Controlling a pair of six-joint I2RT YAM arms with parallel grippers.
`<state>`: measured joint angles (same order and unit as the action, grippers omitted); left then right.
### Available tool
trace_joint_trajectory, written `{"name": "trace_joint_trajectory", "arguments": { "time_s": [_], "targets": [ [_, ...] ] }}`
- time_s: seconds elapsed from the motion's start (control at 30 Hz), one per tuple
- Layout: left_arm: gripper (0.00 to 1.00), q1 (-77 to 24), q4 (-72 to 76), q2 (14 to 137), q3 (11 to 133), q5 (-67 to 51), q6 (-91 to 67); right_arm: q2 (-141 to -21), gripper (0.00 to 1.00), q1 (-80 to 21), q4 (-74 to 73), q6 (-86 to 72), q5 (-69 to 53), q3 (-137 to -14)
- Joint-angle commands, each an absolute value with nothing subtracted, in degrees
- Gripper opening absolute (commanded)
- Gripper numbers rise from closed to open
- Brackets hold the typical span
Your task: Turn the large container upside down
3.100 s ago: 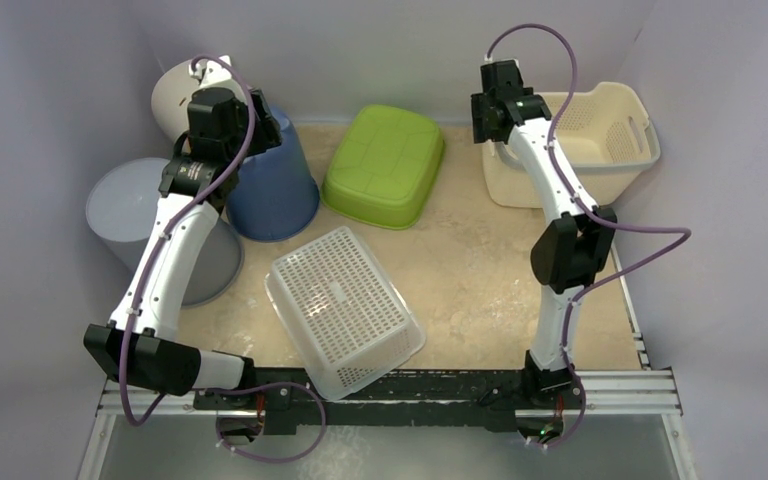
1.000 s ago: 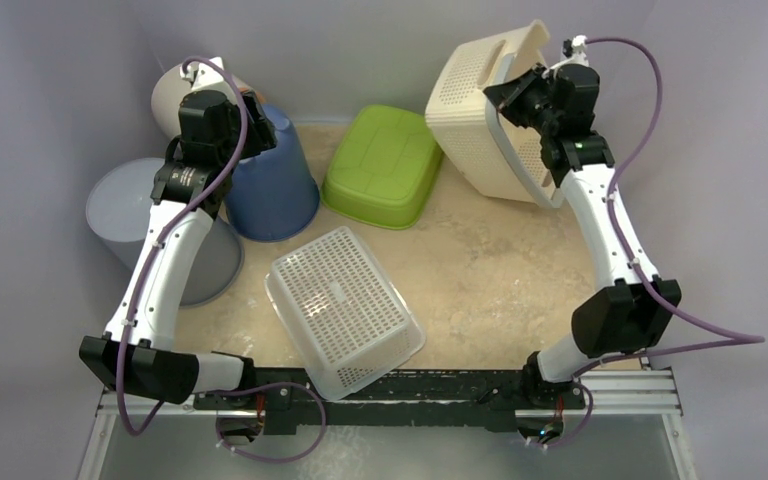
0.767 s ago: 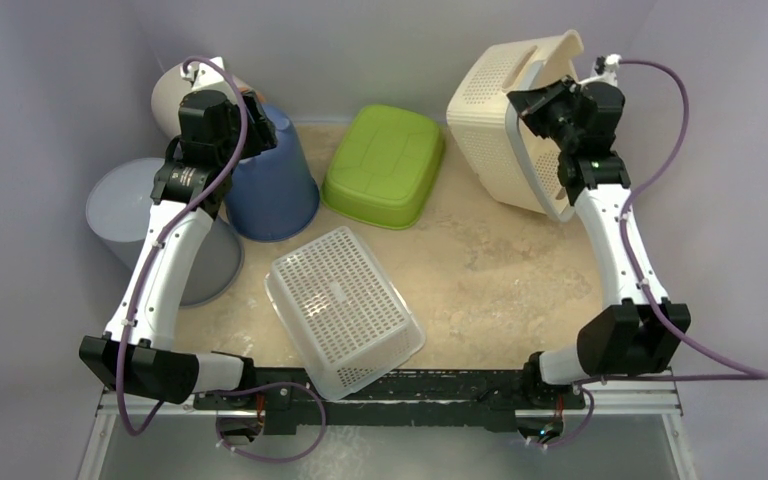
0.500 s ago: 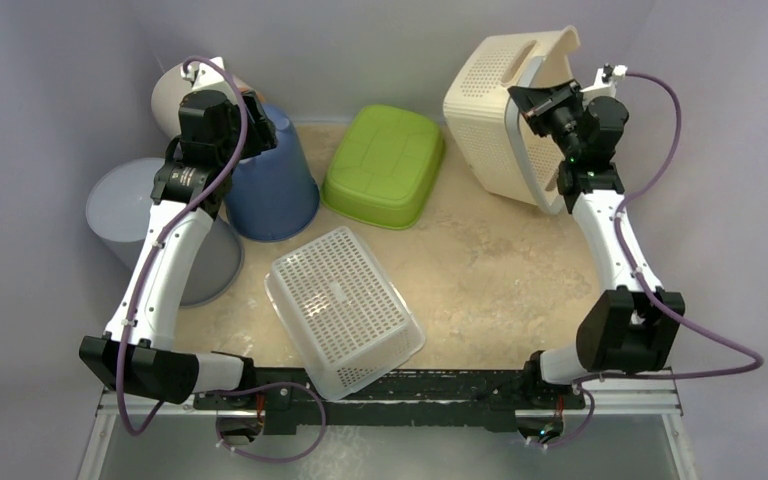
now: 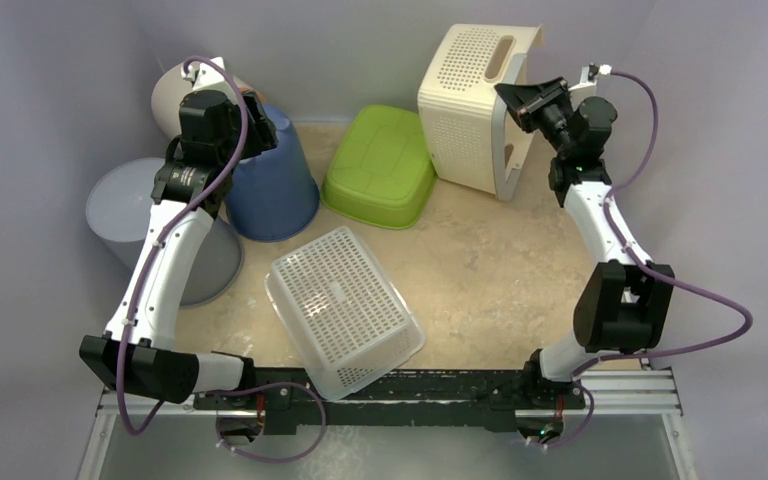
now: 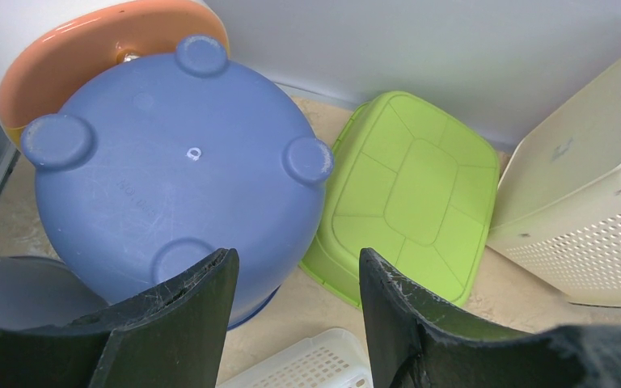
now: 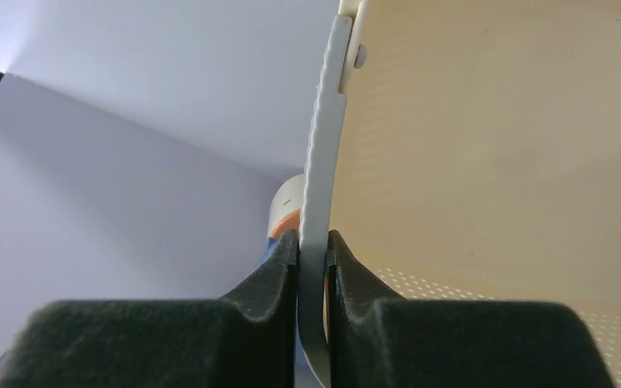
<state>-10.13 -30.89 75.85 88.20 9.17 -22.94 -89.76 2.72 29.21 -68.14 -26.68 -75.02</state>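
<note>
Large container (image 5: 465,100) swinging further left vs earlier frames, side wall now turning toward camera. Sitting tipped on side at rear of desk (image 5: 500,270), opening facing right, just beside green tub (image 5: 380,165). R tool (image 5: 513,100) pinching its grey rim (image 7: 323,162), jaws clamping tight on it. L tool (image 5: 252,112) hanging w/ jaws apart over upturned blue bucket (image 5: 278,190), gripping nothing. White mesh basket (image 5: 345,305) lying upside down nr front edge.
</note>
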Motion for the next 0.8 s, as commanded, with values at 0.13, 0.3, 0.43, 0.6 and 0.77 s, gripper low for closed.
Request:
{"name": "trace_joint_trajectory", "arguments": {
  "time_s": [0.13, 0.3, 0.43, 0.6, 0.77],
  "targets": [
    [0.56, -9.6, -28.5, 75.9, 90.1, 9.7, -22.0, -85.3, 0.3, 5.3, 24.9, -67.3, -22.0, -73.2],
    [0.56, -9.6, -28.3, 76.3, 90.1, 9.3, -22.1, -84.8, 0.44, 5.8, 17.9, -63.7, -19.1, -77.0],
    [0.56, -9.6, -28.1, 76.5, 90.0, 9.1, -22.3, -83.4, 0.58, 6.0, 12.1, -59.8, -15.8, -79.6],
    [0.56, -9.6, -28.0, 76.5, 89.8, 8.9, -22.3, -80.9, 0.64, 6.0, 4.4, -53.9, -10.4, -82.4],
    [0.56, -9.6, -27.7, 76.5, 89.6, 8.5, -22.4, -80.4, 0.66, 6.0, -2.7, -46.6, -6.9, -88.1]
  ]
}}
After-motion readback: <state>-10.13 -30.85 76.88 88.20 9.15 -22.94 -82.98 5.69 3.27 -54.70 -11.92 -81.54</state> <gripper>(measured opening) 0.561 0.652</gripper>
